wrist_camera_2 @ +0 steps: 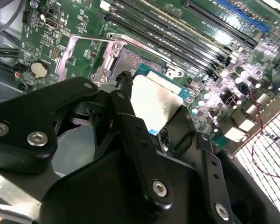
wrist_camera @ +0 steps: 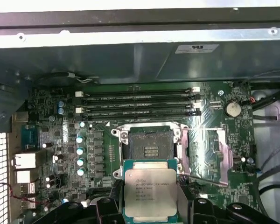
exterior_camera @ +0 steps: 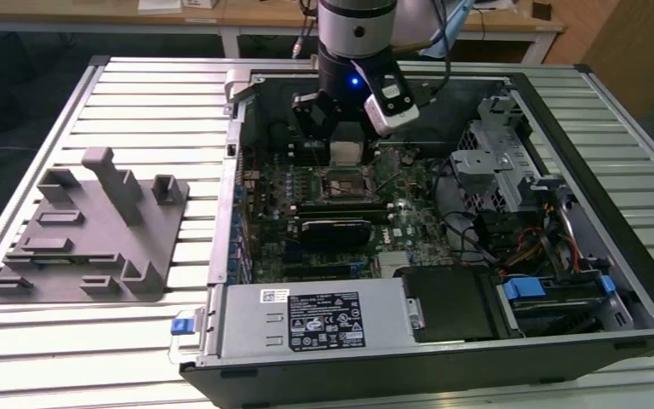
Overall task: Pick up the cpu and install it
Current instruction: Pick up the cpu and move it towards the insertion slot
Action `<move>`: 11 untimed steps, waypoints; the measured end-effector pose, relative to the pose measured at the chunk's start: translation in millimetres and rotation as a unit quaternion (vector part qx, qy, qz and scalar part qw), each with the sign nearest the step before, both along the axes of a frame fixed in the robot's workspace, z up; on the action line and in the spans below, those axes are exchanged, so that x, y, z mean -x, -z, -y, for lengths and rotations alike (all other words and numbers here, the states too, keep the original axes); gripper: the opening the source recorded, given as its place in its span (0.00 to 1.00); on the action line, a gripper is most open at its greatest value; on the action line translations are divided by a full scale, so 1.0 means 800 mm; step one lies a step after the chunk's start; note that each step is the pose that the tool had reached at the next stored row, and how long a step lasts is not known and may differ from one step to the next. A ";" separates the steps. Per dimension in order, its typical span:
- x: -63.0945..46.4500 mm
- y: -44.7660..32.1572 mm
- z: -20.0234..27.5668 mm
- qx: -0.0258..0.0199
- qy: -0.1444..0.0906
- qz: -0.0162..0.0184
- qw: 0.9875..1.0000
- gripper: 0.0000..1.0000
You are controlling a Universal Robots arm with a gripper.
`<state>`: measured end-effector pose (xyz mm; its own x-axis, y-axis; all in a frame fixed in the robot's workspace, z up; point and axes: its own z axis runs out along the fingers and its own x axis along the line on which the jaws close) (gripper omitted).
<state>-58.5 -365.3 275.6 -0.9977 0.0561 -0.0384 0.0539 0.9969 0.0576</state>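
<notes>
gripper (exterior_camera: 347,158): is gripping the cpu, fingers (wrist_camera_2: 126,105) pressing on two opposite edges of it
cpu (wrist_camera: 150,189): is hanging in the jaws, metal top plate facing up, over the motherboard (wrist_camera: 56,140) inside the open case (exterior_camera: 599,213); not seated yet
position, exterior view: cpu is sitting just at 12 o'clock of the socket (exterior_camera: 347,181), close above it; fixture block (exterior_camera: 83,230) is lying well apart at 9 o'clock of the case, on the table (exterior_camera: 31,341)
socket state: is standing open, contact field exposed, load plate (wrist_camera: 209,144) swung aside
risk 1: cpu is looking offset from the socket outline, so pressing down misaligned would likely be bending contacts
risk 2: edge-only grip, so any slip or tilt could be dropping a corner into the contact field
risk 3: wrong rotation against the socket keying would be jamming it; I can't tell the notch match
risk 4: fingers are running close to the socket frame and could be clipping it or the load plate
counts: one cpu, one socket, one load plate, more than four memory slots (wrist_camera: 137,105), one fixture block, one gripper
</notes>
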 end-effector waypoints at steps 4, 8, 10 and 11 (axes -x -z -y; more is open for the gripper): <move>0.000 0.0066 -0.0031 0.000 -0.005 0.000 1.000 0.54; -0.001 0.0135 -0.0055 0.000 -0.008 0.000 1.000 0.54; -0.002 0.0164 -0.0068 0.000 -0.009 -0.001 1.000 0.54; -0.003 0.0180 -0.0076 0.000 -0.010 -0.001 1.000 0.54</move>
<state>-56.3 -359.2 261.2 -0.9986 0.0363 -0.0372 0.0341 0.9978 0.0574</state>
